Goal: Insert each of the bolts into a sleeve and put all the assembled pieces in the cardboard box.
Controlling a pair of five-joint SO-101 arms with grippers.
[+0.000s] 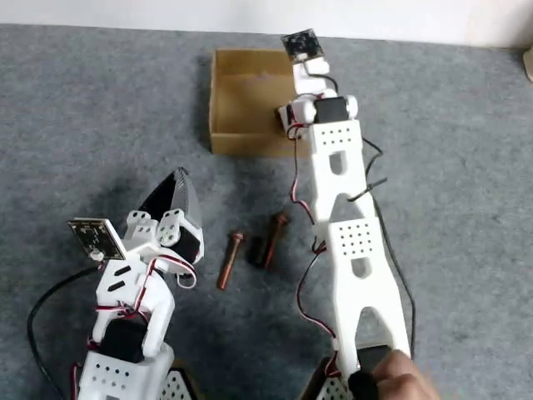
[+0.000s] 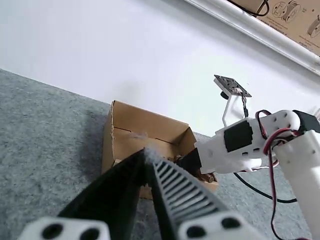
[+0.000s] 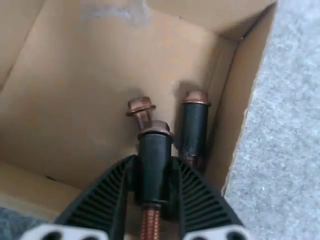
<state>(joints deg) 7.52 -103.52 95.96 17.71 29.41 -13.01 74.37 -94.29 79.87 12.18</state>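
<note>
High view: the cardboard box (image 1: 218, 100) sits at the upper centre of the grey counter (image 1: 100, 125). The right arm (image 1: 346, 208) is stretched up from the lower right, with its wrist over the box's right side. The left pincer (image 1: 180, 179) is seen at the lower left, well apart from the box. Just to its right a bare bolt (image 1: 231, 260) lies on the counter, with its long axis nearly vertical in the frame and its head uppermost. Next to it lie a second bolt (image 1: 275, 237) and a black sleeve (image 1: 259, 250), touching. Whether that bolt is through the sleeve or beside it cannot be told. Both are judged nearer to the left arm.

Left wrist view: the left pincer (image 2: 145, 156) is clenched on nothing, its tips meeting at the lower centre. The box (image 2: 112, 135) is seen beyond them, and the right arm (image 2: 250, 145) reaches into it from the right.

Right wrist view: the right pincer (image 3: 154, 172) is clenched on an assembled piece (image 3: 155, 155), a bolt inside a dark sleeve. The piece is held over the box floor (image 3: 75, 100), and its long axis runs along the fingers, head toward the top of the frame. Just above and to the right, a finished piece (image 3: 194, 127) rests against the box wall. A further bolt head (image 3: 140, 106) shows just above the held piece, its shank hidden. The release is judged to turn on the held piece being inside the walls, and it is.
</note>
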